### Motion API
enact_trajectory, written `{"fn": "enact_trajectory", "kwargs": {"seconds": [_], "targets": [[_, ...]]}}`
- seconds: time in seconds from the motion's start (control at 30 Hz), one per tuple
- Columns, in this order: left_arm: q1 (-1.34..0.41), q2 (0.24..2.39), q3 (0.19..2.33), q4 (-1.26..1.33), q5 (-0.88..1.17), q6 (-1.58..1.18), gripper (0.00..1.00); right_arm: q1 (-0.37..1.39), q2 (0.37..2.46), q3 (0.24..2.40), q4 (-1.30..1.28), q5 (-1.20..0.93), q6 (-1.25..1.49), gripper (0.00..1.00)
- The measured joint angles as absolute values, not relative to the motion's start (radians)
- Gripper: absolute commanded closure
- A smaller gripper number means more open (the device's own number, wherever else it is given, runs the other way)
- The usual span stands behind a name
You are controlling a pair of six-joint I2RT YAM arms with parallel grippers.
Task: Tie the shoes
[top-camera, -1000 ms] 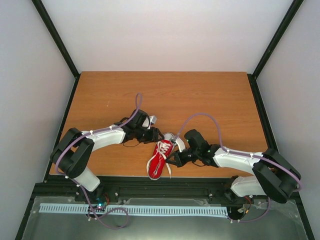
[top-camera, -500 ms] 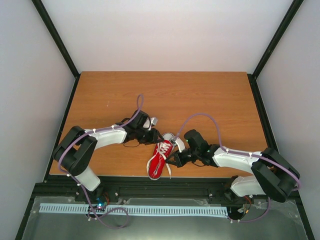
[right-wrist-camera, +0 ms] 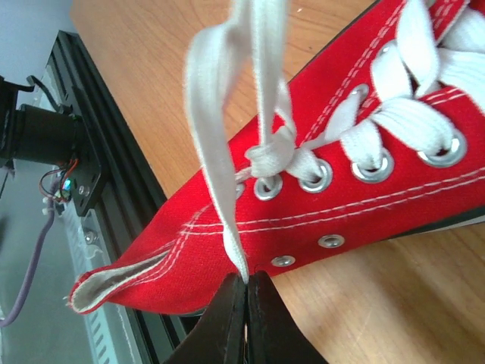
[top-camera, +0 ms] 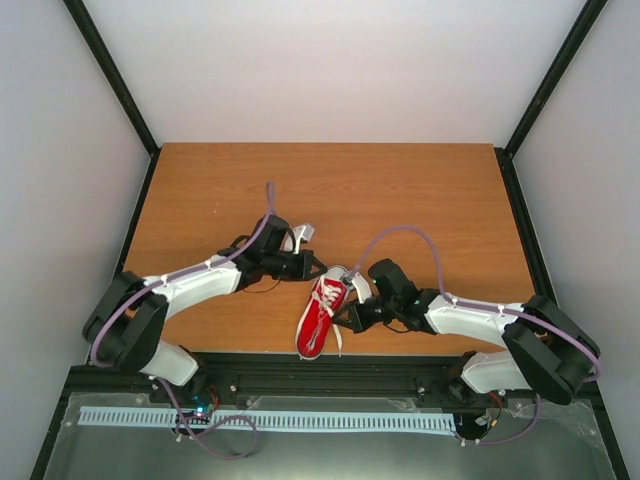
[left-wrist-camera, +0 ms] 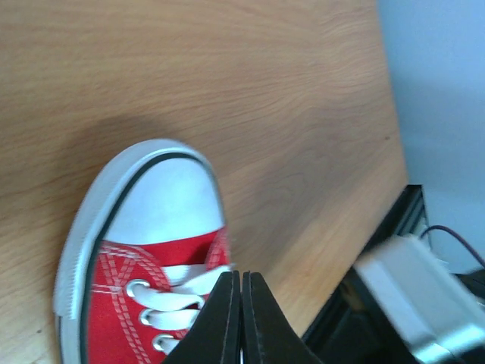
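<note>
The red sneaker [top-camera: 318,318] with white toe cap and white laces lies on the wooden table [top-camera: 420,200], toe pointing away, heel at the near edge. My left gripper [top-camera: 312,270] is at the toe end; in the left wrist view its jaws [left-wrist-camera: 241,282] are pressed together beside the upper eyelets of the sneaker [left-wrist-camera: 144,227], a white sliver of lace between them. My right gripper [top-camera: 347,318] is at the shoe's right side; in the right wrist view it [right-wrist-camera: 246,282] is shut on the end of a lace [right-wrist-camera: 220,167] that curves loosely from a first knot [right-wrist-camera: 267,155] on the sneaker [right-wrist-camera: 364,189].
A black rail [top-camera: 330,365] runs along the table's near edge just behind the heel and shows in the right wrist view [right-wrist-camera: 83,152]. White walls close in the table on three sides. Part of the right arm [left-wrist-camera: 409,296] shows in the left wrist view.
The left arm has stretched out, its elbow swinging down and to the left, while its gripper stays at the toe. The right arm and the shoe have barely moved.
</note>
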State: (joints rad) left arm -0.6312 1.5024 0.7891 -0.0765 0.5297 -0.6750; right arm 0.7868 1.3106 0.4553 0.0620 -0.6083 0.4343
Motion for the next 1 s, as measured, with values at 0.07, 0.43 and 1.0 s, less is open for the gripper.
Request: {"fn": "enact_trajectory", "kwargs": {"seconds": [0.07, 0.43, 1.0], "targets": [[-0.631, 1.455, 0.778, -0.06, 0.542, -0.668, 0.99, 0.787, 1.311, 0.455, 0.062, -0.592, 0.443, 0.97], [-0.646, 1.385, 0.765, -0.06, 0.659, -0.562, 0.99, 0.779, 1.329, 0.455, 0.055, -0.533, 0.488, 0.97], [-0.774, 1.143, 0.542, -0.12, 0.641, -0.541, 0.98, 0.741, 1.322, 0.455, 0.045, -0.492, 0.558, 0.97]]}}
